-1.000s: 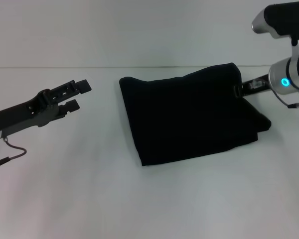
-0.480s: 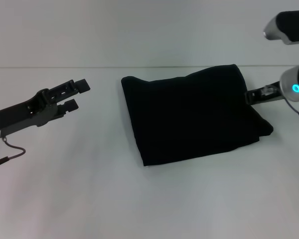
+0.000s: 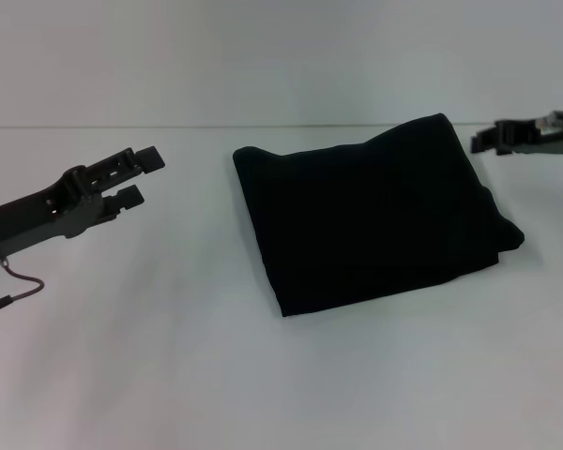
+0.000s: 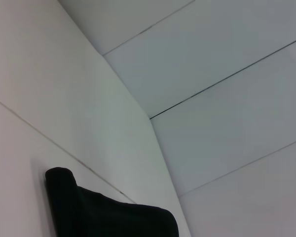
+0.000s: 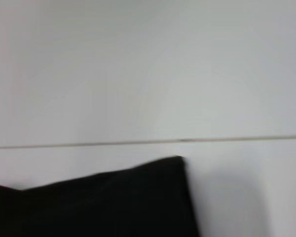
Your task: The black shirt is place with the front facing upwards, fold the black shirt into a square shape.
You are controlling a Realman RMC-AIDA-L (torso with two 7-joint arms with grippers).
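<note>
A plain white surface fills the scene and meets a pale wall along a thin seam at the back; the left wrist view shows light wall panels joined at a corner. The black shirt lies folded into a rough square right of the middle of the surface, with no lettering showing. The left claw hovers off to the shirt's left, well apart from it, its fingers wide apart. The right claw hangs just beyond the shirt's far right corner, clear of the cloth; whether it is spread or closed I cannot tell.
</note>
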